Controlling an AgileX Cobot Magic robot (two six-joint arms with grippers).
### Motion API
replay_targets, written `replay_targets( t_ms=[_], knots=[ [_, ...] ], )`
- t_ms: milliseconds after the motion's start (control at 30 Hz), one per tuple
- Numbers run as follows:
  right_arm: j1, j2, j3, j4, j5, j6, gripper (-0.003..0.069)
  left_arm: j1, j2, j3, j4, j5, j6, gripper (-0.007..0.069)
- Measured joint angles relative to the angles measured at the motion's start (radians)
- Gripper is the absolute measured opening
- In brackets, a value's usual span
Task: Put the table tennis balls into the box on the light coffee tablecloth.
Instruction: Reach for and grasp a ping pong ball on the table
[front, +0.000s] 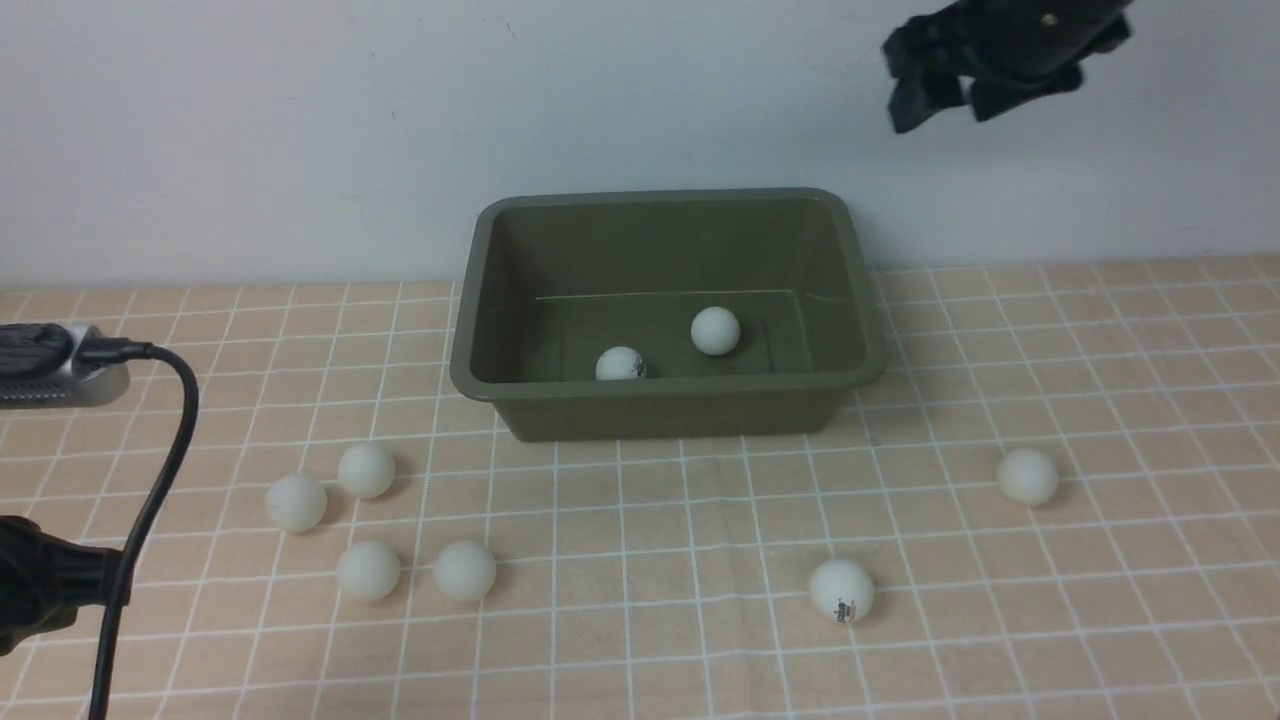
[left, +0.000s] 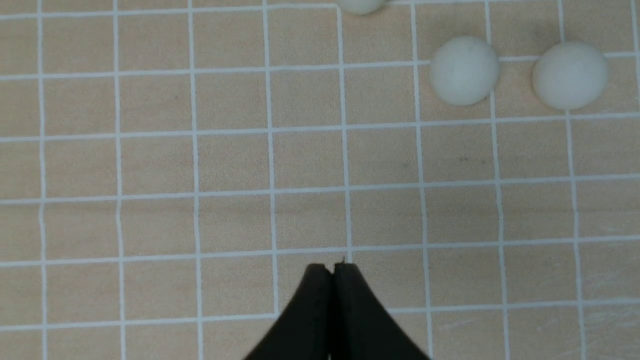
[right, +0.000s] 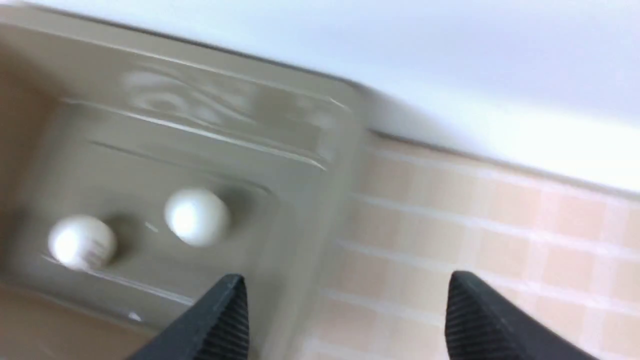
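Now the right gripper (right: 347, 282) hangs spread and empty over the box's (front: 665, 392) right rim; two balls (front: 715, 330) lie inside. Six rest on the cloth (front: 700, 520) — the nearest ball (front: 1028, 476) sits below it, rightward and toward the robot — while four cluster by the pressed-together left gripper (left: 332, 267).

Front cam fwd-down; wrist cams close, downward; box (front: 660, 418) (right: 200, 115) shared front/R-wrist
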Motion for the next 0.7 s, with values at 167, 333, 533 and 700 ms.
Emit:
replay_targets(
  t_ms=[167,333,533,700],
  knots=[
    [-0.065,-0.127,0.259,-0.022,0.000,-0.008,0.0477,0.000,0.000,0.000,0.000,0.004,0.000,-0.0069],
    [-0.075,-0.134,0.483,-0.029,-0.004,-0.013,0.0477,0.000,0.000,0.000,-0.008,0.009,0.000,-0.0069],
    [-0.043,-0.133,0.690,-0.026,-0.072,-0.035,0.0477,0.000,0.000,0.000,-0.025,0.010,0.000,-0.0069],
    [-0.038,-0.133,0.760,-0.052,-0.178,-0.037,0.0477,0.000,0.000,0.000,-0.025,0.012,0.000,-0.0069]
  ],
)
